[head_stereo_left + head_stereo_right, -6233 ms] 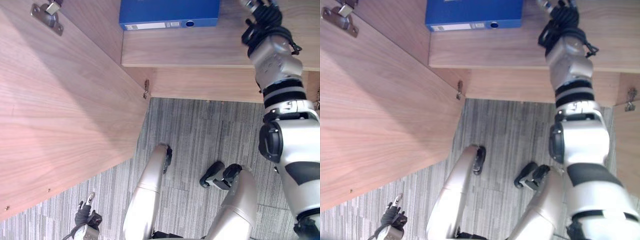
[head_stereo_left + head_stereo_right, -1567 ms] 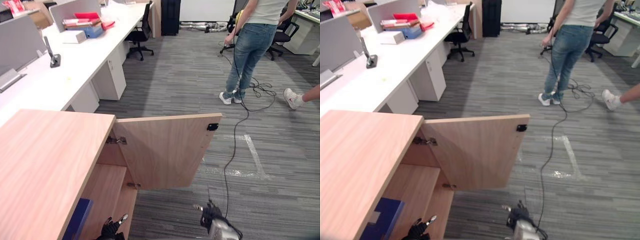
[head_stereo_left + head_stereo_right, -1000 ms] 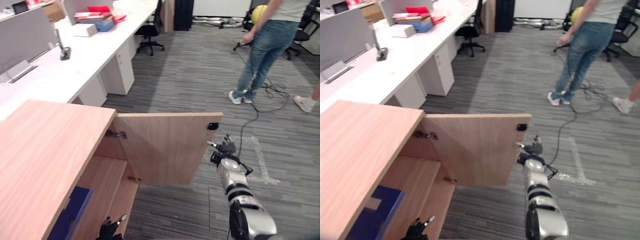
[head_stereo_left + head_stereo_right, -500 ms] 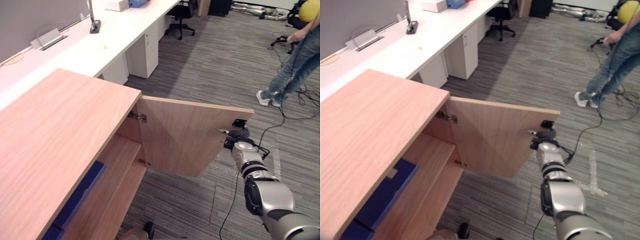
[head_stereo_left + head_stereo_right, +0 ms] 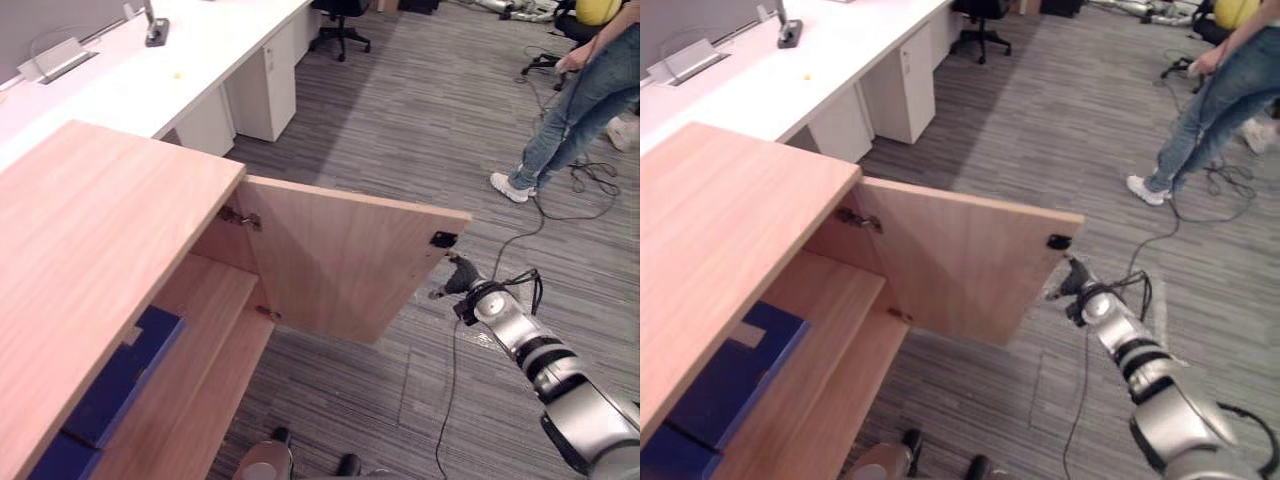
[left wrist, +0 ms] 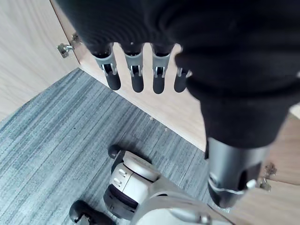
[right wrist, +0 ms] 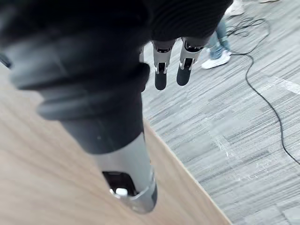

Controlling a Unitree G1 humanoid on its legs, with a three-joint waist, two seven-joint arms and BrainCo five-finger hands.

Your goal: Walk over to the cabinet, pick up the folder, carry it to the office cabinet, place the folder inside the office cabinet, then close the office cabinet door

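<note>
- Left eye view: folder (image 5: pixel 118 378) is seen on the cabinet shelf (image 5: pixel 215 310), well apart from both hands.
- Right hand (image 5: pixel 462 282) is by the door (image 5: pixel 340 265) at its free edge, fingers (image 7: pixel 161 75) straight.
- Left hand (image 6: pixel 137 75): fingers straight, empty.

- An office: a long white desk (image 5: pixel 120 90) backed by a grey divider screen (image 5: pixel 60 20)
- White drawer pedestal (image 5: pixel 265 95) beneath it, black swivel chair (image 5: pixel 340 22) beyond
- Grey striped carpet (image 5: pixel 420 130), low wooden cabinet (image 5: pixel 90 230)

white desk (image 5: pixel 200 60) far left | black chair (image 5: pixel 338 10) beyond it | person in jeans (image 5: pixel 575 115) far right | grey carpet (image 5: pixel 400 130) underfoot
</note>
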